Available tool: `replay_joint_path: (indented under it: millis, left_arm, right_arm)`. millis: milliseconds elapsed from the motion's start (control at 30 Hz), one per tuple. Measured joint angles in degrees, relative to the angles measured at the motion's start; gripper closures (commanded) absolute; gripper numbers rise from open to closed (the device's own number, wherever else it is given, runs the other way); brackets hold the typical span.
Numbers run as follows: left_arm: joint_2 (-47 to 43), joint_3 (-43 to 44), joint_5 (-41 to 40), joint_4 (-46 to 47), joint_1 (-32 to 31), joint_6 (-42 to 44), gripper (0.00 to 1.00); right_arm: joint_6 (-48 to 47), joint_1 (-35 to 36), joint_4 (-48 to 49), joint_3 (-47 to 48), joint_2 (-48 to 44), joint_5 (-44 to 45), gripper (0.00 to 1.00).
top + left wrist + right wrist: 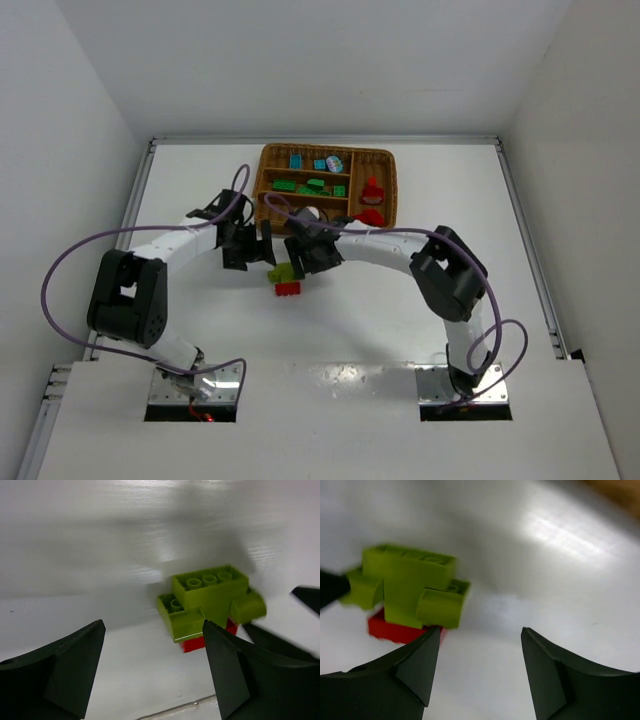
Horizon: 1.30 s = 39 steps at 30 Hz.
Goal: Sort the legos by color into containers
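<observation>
**Open jaws on both sides of the last loose bricks, near a brown woven wicker tray (390, 195)**

The left jaws and right jaws are both spread wide and hold nothing. They flank a cluster of lime-yellow studded bricks (281, 272) (207, 597) (410, 587) on the white desk (380, 310). A red studded brick (288, 289) (195, 643) (395, 630) touches the cluster. In both wrist views it is mostly hidden behind the lime pieces, so I cannot tell whether they rest on it. The tray holds light blue bricks (318, 162) in the far slot, green bricks (300, 186) in the middle and red bricks (371, 200) in the crosswise slot. The right arm (380, 245) covers the near slot. The right wrist view is blurred on its left side, and prints on the blue pieces are too small to read.
</observation>
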Motion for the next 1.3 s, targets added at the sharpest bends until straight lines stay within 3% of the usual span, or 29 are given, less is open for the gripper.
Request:
replay_joint_path:
  millis: [200, 400, 567, 967, 1300]
  left_arm:
    - [0.0, 0.1, 0.0, -0.2, -1.0, 0.0, 0.15]
    - [0.0, 0.9, -0.5, -0.2, -1.6, 0.0, 0.16]
    - [0.0, 1.4, -1.1, -0.4, -1.3, 0.0, 0.16]
    - [-0.4, 2.3, -1.4, -1.1, 1.7, 0.3, 0.16]
    - [-0.4, 2.3, -2.2, -1.7, 2.4, 0.7, 0.16]
  right_arm:
    - [-2.3, -4.2, -0.4, 3.8, -2.1, 3.3, 0.34]
    - [-2.5, -0.7, 4.6, -5.2, -9.8, -1.6, 0.15]
    - [-9.1, 2.2, 6.9, -7.6, -9.4, -6.4, 0.08]
    - [-27.4, 2.0, 10.7, -7.6, -3.9, -7.6, 0.04]
    - [-30.6, 1.8, 12.2, -4.1, 1.4, -12.5, 0.03]
